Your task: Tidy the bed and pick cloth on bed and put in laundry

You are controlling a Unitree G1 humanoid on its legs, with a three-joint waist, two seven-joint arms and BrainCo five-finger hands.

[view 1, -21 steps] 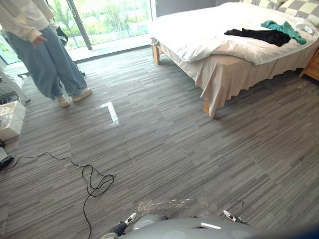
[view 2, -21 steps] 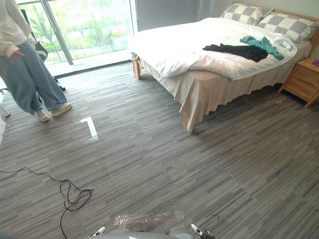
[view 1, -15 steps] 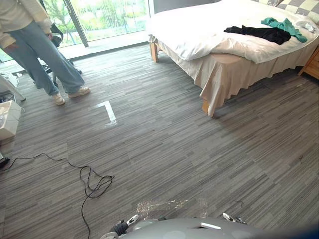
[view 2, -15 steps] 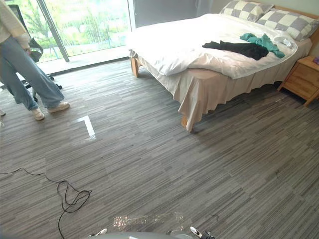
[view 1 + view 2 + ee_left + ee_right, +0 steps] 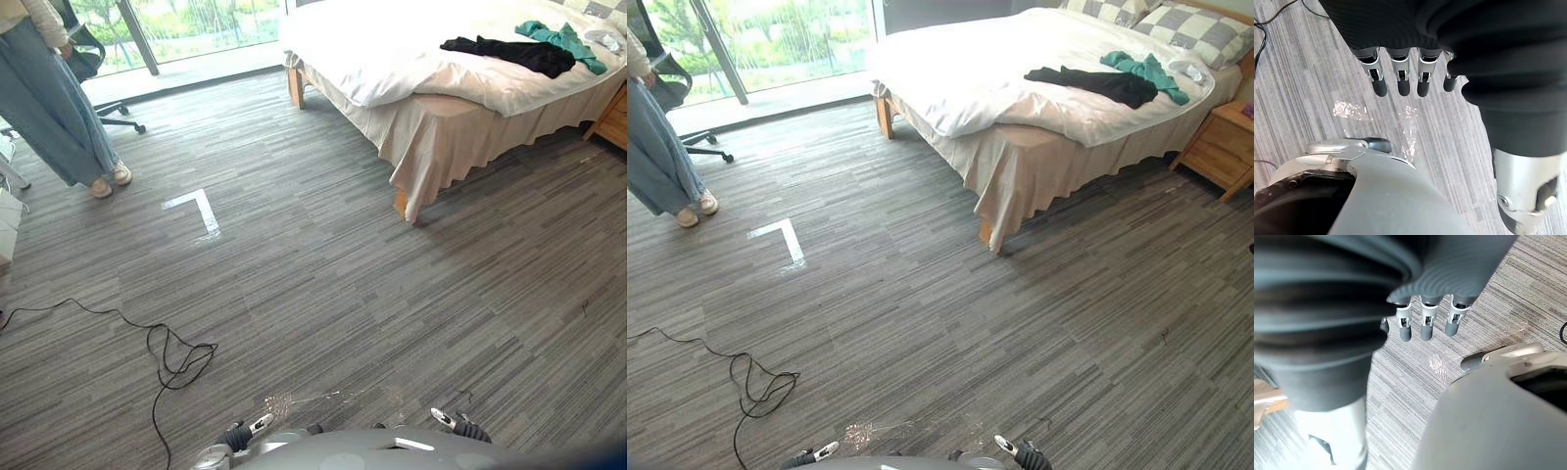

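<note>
While left hand [image 5: 1403, 83] and right hand [image 5: 1426, 325] hang straight-fingered, empty — black cloth [image 5: 1092, 82], teal cloth [image 5: 1146, 70], crumpled on white bed [image 5: 960, 69].

The left hand [image 5: 1403, 81] is seen in the left wrist view with its silver, dark-tipped fingers [image 5: 1379, 81] extended straight and set side by side in a row, none of them curled. They project from under the dark ribbed cover [image 5: 1400, 22], by which the back of the hand and the wrist are wrapped, and the end finger is partly hidden by that cover. The right hand [image 5: 1426, 325] is shown in the right wrist view in much the same pose, its fingers [image 5: 1454, 319] stretched out straight and relaxed in a row. Both hands are pointed down toward the floor [image 5: 1312, 83] and are carried empty.
</note>
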